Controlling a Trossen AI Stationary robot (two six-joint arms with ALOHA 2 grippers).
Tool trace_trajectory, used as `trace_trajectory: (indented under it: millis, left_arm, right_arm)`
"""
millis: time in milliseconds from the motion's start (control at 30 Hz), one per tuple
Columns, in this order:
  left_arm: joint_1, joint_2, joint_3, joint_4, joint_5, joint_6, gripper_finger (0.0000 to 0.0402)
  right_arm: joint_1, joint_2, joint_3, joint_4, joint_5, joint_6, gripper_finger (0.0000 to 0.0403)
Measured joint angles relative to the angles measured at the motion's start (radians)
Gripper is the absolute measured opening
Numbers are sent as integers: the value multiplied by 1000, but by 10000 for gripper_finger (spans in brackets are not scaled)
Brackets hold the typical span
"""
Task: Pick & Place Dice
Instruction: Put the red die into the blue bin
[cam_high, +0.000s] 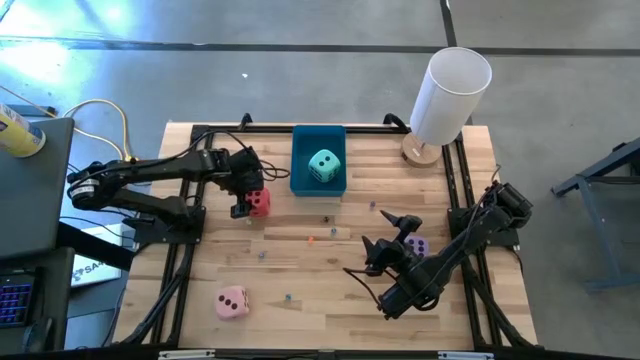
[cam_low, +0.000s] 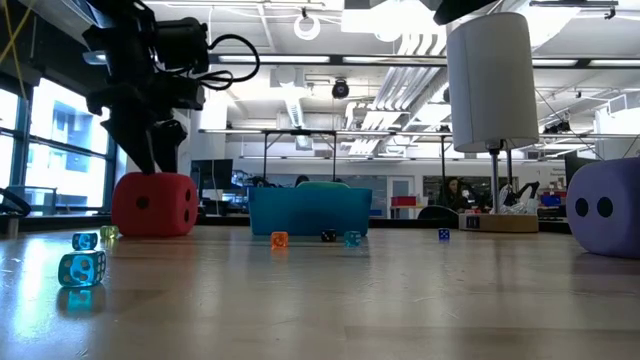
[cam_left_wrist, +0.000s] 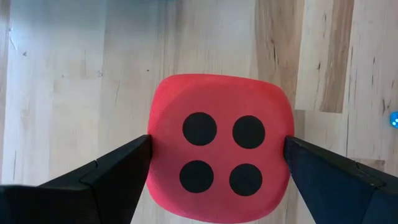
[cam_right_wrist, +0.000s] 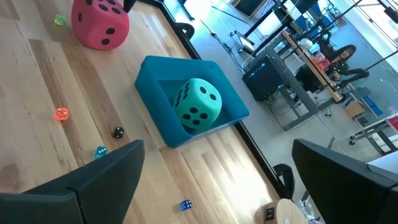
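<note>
On the table's far left part the red die (cam_left_wrist: 221, 155) rests on its bottom face, four pips up. My left gripper (cam_left_wrist: 217, 140) points down over it, open, one finger toward each of two opposite sides. The teal die (cam_high: 323, 166) lies inside the blue tray (cam_high: 300, 182) at the far middle. The purple die (cam_high: 418, 246) rests on the table at the right, just beside my right gripper (cam_high: 390, 237), which hangs open above the table and holds nothing. The pink die (cam_high: 232, 302) sits near the front left. My left gripper comes at the red die from above, and its fingertips (cam_left_wrist: 144, 146) stand close to the die. I cannot tell whether they touch it. The die sits flat on the table.
A tall white cylinder (cam_high: 450, 95) on a round wooden base stands at the far right corner. Several tiny coloured dice (cam_low: 82, 268) lie scattered over the table's middle. Black frame rails (cam_high: 185, 270) run along the left and right edges.
</note>
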Motion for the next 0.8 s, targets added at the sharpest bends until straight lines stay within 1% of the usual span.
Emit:
trace_trajectory:
  millis: [133,333,667,800]
  left_arm:
    - [0,18,0,0,0,0,354]
    - [1,84,8,0,20,23,354]
    - [46,95,6,21,99,27,354]
    - [78,97,2,28,124,-29,354]
  right_arm:
    - [0,0,0,1,0,-1,400]
    - [0,0,0,3,0,-2,400]
    - [0,0,0,5,0,-3,400]
    - [0,0,0,5,0,-3,400]
